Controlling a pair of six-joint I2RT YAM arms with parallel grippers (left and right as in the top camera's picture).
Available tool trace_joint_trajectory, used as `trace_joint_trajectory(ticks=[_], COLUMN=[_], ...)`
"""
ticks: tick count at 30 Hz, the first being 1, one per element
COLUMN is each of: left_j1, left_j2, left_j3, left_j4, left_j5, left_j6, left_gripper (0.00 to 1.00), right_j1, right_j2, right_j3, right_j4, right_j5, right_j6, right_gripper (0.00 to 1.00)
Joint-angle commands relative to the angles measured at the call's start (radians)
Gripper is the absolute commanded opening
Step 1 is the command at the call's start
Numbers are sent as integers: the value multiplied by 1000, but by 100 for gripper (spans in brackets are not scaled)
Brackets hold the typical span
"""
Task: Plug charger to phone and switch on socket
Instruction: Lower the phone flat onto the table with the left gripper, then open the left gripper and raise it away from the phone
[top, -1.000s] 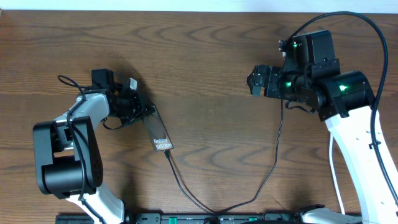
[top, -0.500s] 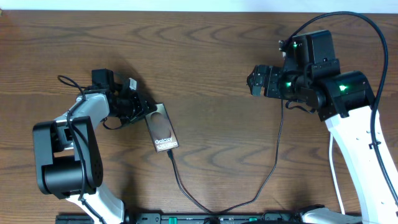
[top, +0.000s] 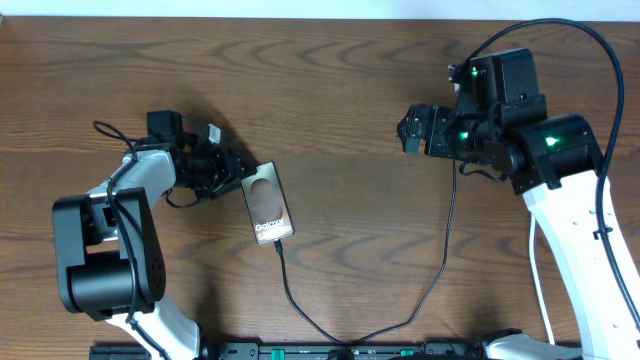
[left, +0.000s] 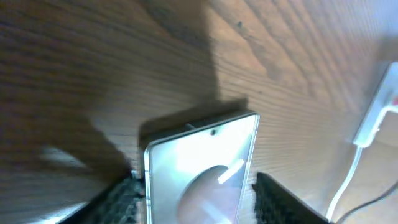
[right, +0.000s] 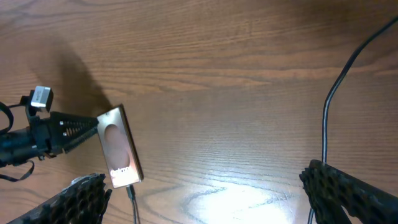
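Observation:
The phone lies flat on the wooden table, lettering end toward the front. The charger has its black tip in the phone's front end, and its thin cable runs on to the table's front edge. My left gripper is open at the phone's far left corner. In the left wrist view the phone lies between the two fingers, with a gap on the right side. My right gripper hangs wide open over bare table, far right of the phone. The socket shows only as a blurred white piece with a white cord.
A black rail with green marks runs along the front edge. A thin black cable lies on the table, running from under the right arm down to that rail. Both arm bases stand at the front corners.
My left gripper has opened. The phone, held up on edge a second ago, has dropped flat onto the table and shifted slightly right. The right arm has not moved.

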Motion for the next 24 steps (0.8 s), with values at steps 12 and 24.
trace_joint_trajectory(ticks=[12,24], left_j1=[93,20], left_j2=[-92,-443], left_j3=[59,259], left_j4=[-109,-299], left_j5=[-213,-397], left_j6=[11,98], left_gripper=[88,88], right_j1=[7,6], right_j2=[-5,-5], right_j3=[11,11], right_j4=[-18,-19], right_j5=[53,117], right_j6=[-13,-32], right_gripper=[99,99])
